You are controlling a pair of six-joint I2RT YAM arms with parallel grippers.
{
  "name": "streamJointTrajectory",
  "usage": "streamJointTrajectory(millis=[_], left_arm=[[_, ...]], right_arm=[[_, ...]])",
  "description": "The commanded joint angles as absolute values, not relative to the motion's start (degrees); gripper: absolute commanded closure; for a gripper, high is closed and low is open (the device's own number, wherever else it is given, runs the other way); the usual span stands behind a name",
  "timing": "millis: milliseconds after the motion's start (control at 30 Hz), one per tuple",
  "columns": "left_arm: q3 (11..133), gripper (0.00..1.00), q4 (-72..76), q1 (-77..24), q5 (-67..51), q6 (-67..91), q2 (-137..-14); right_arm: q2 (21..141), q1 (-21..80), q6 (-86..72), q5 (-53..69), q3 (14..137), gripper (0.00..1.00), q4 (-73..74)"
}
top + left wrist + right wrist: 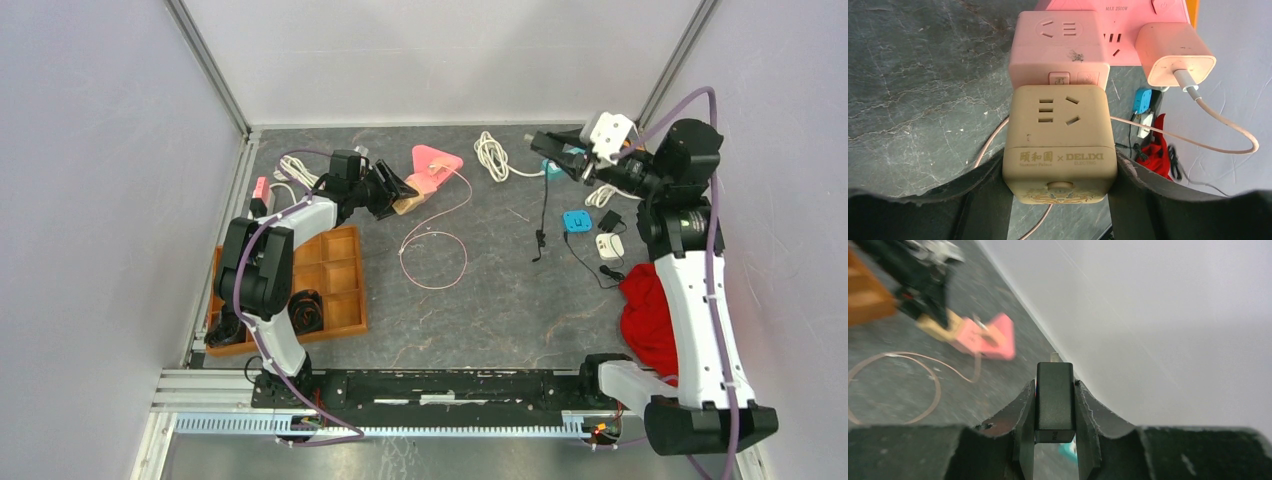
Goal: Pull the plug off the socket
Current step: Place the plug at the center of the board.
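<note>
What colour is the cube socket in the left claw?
Beige cube socket, clearest in the left wrist view.

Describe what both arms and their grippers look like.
The left arm and right arm have white links between bulky black joints, on black bases. A purple cable runs along each. The left gripper and right gripper are black, each with two broad, curved fingers with rough-looking inner edges. A white camera block sits on the right wrist.
</note>
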State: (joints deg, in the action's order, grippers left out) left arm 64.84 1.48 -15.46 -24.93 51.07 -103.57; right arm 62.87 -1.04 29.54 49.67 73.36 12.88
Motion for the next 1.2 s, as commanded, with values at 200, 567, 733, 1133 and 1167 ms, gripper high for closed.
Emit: streamJointTrajectory(millis=[200, 567, 733, 1133, 1167], left_arm=[[65.87, 0.98, 9.05, -15.29, -30.83, 47.99, -98.45], [66.53, 0.98, 9.14, -15.29, -32.56, 47.93, -99.22], [66.71, 0.98, 9.14, -15.29, -33.12, 47.81, -99.65], [66.76, 0.98, 9.82, -15.29, -34.38, 48.03, -100.18], [66.71, 0.98, 9.84, -15.29, -34.48, 48.06, -100.13]], right_arm=[[76.21, -11.8, 19.66, 29.11, 61.2, 1.0, -14.69], [93.54, -12.98, 18.77, 30.38, 61.39, 1.0, -14.47], [99.04, -13.4, 18.06, 32.02, 62.86, 0.99, -12.02], [106.19, -14.52, 16.63, 32.53, 65.59, 0.73, -8.15], [106.57, -14.82, 16.48, 32.52, 65.85, 0.64, -7.73]])
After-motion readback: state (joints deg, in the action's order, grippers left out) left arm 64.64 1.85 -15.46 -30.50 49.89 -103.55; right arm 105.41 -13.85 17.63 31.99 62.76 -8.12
